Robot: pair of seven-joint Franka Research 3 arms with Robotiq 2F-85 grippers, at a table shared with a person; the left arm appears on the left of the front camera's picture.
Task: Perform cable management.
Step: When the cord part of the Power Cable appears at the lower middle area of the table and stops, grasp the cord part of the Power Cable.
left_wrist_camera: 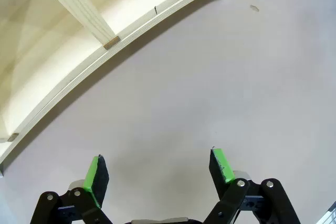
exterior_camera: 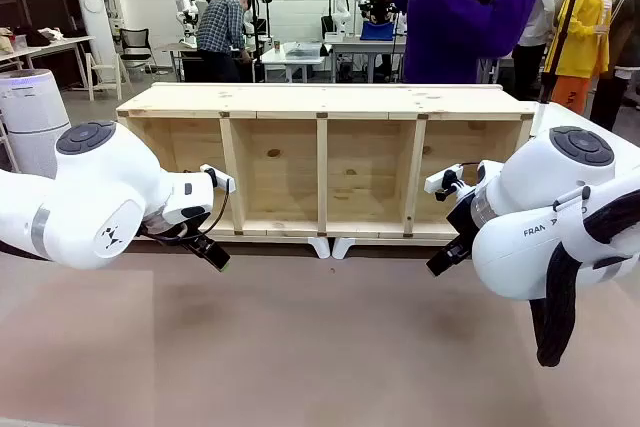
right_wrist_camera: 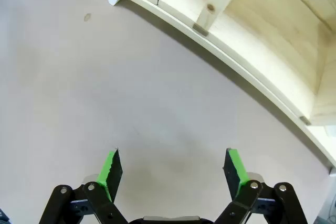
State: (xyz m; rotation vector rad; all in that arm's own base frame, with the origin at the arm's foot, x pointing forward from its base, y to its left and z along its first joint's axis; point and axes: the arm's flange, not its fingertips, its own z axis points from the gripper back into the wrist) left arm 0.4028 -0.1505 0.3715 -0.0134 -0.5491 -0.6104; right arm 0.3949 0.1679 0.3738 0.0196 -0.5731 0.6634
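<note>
Where the cable lies we cannot tell, so we judge the tidying not yet begun. The wooden shelf unit (exterior_camera: 325, 99) stands along the far side of the bench (exterior_camera: 300, 347) with its open compartments facing us, probably so a cord can be routed through or along it. A person (exterior_camera: 450, 17) waits behind it with an arm raised. The left arm (exterior_camera: 90, 197) and right arm (exterior_camera: 560, 207) sit low at either end of the shelf's front, which leaves the middle free. Each arm's jaws tilt down at the bench just before the bottom board. Both pairs stand spread wide and grip nothing, the green pads (left_wrist_camera: 95, 177) (right_wrist_camera: 111, 169) well apart above bare surface. We read this as a ready posture for whatever cord is offered.
</note>
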